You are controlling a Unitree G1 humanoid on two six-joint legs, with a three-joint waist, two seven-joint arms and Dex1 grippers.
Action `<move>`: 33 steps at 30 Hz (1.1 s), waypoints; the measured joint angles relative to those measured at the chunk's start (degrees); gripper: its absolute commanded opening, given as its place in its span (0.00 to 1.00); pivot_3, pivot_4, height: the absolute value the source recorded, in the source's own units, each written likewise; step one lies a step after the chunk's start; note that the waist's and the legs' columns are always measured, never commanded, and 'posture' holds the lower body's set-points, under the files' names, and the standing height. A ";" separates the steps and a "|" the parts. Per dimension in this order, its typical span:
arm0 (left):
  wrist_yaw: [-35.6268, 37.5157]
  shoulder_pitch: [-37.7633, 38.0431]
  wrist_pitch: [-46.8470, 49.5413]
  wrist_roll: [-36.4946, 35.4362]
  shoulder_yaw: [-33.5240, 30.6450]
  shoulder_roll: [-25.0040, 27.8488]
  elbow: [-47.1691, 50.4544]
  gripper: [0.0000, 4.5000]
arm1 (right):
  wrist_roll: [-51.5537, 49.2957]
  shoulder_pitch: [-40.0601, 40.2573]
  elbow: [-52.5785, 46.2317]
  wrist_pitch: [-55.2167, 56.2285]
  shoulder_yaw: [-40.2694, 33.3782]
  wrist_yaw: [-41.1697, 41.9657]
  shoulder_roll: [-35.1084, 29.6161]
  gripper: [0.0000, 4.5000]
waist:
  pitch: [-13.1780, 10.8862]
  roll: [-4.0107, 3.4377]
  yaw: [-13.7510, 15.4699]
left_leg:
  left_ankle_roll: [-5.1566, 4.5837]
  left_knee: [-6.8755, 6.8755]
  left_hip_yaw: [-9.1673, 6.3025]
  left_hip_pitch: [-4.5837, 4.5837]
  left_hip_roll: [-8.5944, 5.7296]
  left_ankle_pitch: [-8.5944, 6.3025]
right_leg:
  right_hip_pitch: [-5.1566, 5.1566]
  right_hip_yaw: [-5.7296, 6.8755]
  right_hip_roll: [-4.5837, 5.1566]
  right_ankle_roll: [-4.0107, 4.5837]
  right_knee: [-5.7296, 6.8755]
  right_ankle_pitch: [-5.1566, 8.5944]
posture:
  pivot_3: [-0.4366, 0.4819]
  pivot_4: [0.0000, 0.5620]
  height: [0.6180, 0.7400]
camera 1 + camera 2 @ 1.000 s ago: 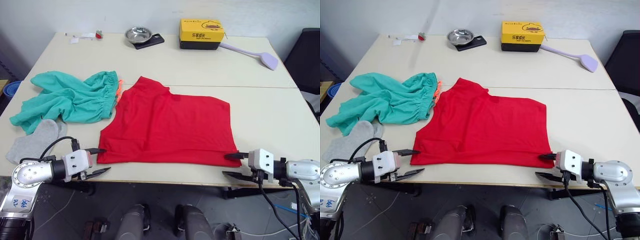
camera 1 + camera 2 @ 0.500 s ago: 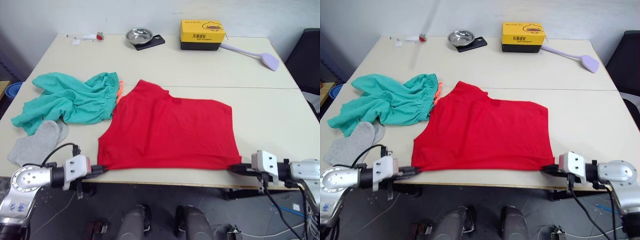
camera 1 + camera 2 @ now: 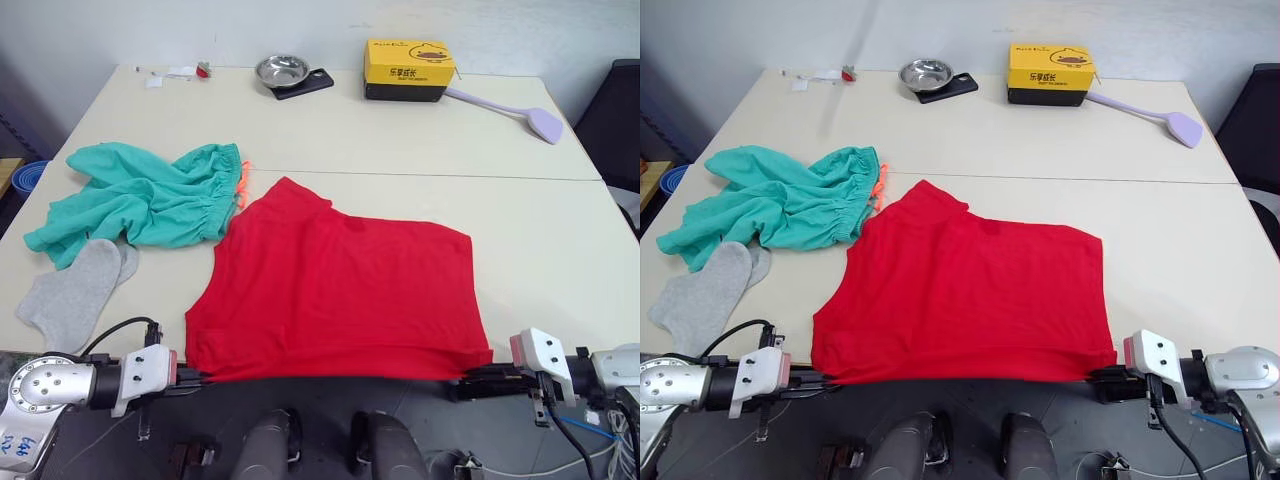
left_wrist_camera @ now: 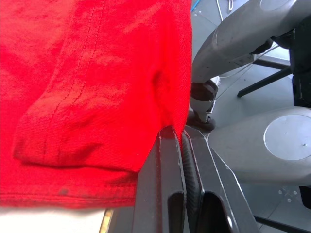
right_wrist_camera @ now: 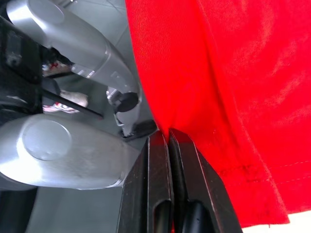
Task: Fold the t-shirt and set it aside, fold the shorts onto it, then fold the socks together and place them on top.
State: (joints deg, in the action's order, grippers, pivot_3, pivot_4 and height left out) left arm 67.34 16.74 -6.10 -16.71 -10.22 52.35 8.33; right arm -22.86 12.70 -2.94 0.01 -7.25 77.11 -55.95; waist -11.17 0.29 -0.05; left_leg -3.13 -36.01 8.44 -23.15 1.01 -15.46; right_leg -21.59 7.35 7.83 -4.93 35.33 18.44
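— Red t-shirt [image 3: 335, 290] lies spread across the near middle of the table [image 3: 420, 130], w/ its near hem pulled out past the near table edge.

— Grippers?

— Left gripper [image 3: 195, 378] is at the shirt's near-left corner, fingers pinched tight on the hem. Right gripper [image 3: 478, 377] is at the near-right corner, likewise clamped on the cloth. Wrist views confirm: left fingers [image 4: 167, 165] pressed together w/ red fabric caught at the tips, right fingers [image 5: 158, 155] the same.

— Shorts?

— Teal shorts [image 3: 140, 200] lie bunched on the left of the table, just left of the shirt's far-left part; waistband faces the shirt, and the orange drawstring [image 3: 243, 182] shows at that edge.

— Socks?

— Grey socks [image 3: 75, 292] lie near-left, overlapping each other, just near of the shorts and touching them, apart from the shirt.

— Other stuff?

— Far side: yellow box [image 3: 408, 68], a metal bowl [image 3: 281, 70] on a black scale [image 3: 303, 82], and a lilac spatula [image 3: 520, 112] at far right. Small bits [image 3: 178, 73] at the far-left corner, too small to make out.
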 measured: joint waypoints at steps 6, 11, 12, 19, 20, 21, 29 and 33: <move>1.45 0.37 11.44 -7.33 -3.94 2.68 3.46 0.40 | -5.61 2.67 -3.39 -8.35 -3.12 0.59 -0.29 0.41 | -0.08 -0.08 -0.02 | 0.00 -0.02 -0.01 -0.05 0.02 0.03 | -0.03 0.01 -0.01 0.01 0.03 0.02 | 0.48 0.27 1.00; 3.39 -6.87 27.26 -16.88 -9.08 8.75 4.08 0.76 | -12.67 -1.36 -5.19 -20.11 -10.77 1.26 -5.69 0.80 | -0.22 -0.27 -0.05 | -0.05 -0.10 -0.01 -0.03 0.01 0.11 | -0.03 -0.02 0.00 -0.03 0.10 -0.03 | 0.48 0.27 1.00; 3.27 -9.61 29.26 -18.14 -9.19 8.97 3.88 0.83 | -13.32 -3.67 -4.93 -21.48 -11.53 0.93 -6.20 0.88 | -0.22 -0.27 -0.07 | -0.04 -0.08 -0.02 -0.03 0.01 0.11 | -0.04 -0.02 0.00 0.00 0.10 -0.05 | 0.48 0.27 1.00; -1.80 -45.98 37.07 -15.12 3.73 -1.08 -15.12 0.99 | -6.52 -35.51 13.65 -27.74 -1.89 -10.04 0.15 1.00 | -0.25 -0.24 -0.07 | 0.50 -0.15 0.08 -0.31 -0.10 0.75 | -0.45 0.01 -0.08 -0.09 0.49 -0.17 | 0.48 0.27 1.00; -2.35 -48.54 36.77 -13.58 5.38 -2.12 -17.33 0.99 | -5.30 -37.83 15.26 -28.07 -0.64 -11.36 0.96 1.00 | -0.25 -0.22 -0.06 | 0.46 -0.15 0.16 -0.42 -0.11 0.79 | -0.58 0.00 -0.10 -0.09 0.54 -0.17 | 0.48 0.27 1.00; -2.80 -52.93 35.48 -10.48 8.09 -3.85 -23.09 0.99 | -3.12 -41.59 19.52 -28.44 1.24 -12.72 2.29 1.00 | -0.24 -0.20 -0.05 | 0.12 -0.15 0.28 -0.51 -0.13 1.02 | -0.73 -0.02 -0.17 -0.09 0.65 -0.17 | 0.48 0.27 1.00; -9.43 -73.96 26.97 3.41 14.36 -15.54 -55.65 0.99 | 6.71 -58.54 40.90 -29.18 6.59 -21.23 10.71 1.00 | -0.41 0.09 -0.29 | -0.15 -0.29 0.53 -1.16 -0.18 1.32 | -1.23 0.33 -0.53 -0.44 0.79 -0.33 | 0.48 0.27 1.00; -16.39 -80.25 20.76 9.03 15.21 -19.86 -68.69 0.99 | 9.69 -63.19 48.39 -28.38 7.48 -21.35 13.80 1.00 | -0.45 0.15 -0.45 | -0.33 -0.50 0.61 -1.17 -0.22 1.36 | -1.21 0.23 -0.41 -0.67 0.87 -0.47 | 0.48 0.27 1.00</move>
State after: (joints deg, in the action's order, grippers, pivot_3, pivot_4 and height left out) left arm 50.95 -63.51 14.66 -7.68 4.99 32.49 -60.36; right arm -13.17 -50.49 45.45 -28.37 0.23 55.77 -42.14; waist -11.62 0.44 -0.51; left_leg -3.46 -36.51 9.05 -24.33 0.79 -14.09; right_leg -22.80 7.58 7.42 -5.60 36.20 17.97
